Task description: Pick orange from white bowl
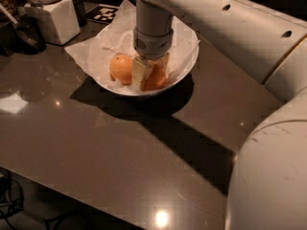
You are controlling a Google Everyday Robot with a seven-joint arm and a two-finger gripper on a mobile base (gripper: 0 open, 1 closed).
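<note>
The wide white bowl [186,69], lined with crumpled white paper [91,51], stands at the back of the dark table [120,152]. Two oranges lie in it. One orange [121,68] sits free on the left. My gripper [153,75] reaches straight down into the bowl from the white arm [153,23]. Its pale fingers [140,74] stand on either side of the second orange [157,80] and are closing on it. That orange rests low in the bowl and is partly hidden by the fingers.
A square white jar [53,19] with a lid stands at the back left. A dark utensil [26,32] lies beside it. A black-and-white marker tag [106,13] lies behind the bowl. The robot's large white body [268,176] fills the right side.
</note>
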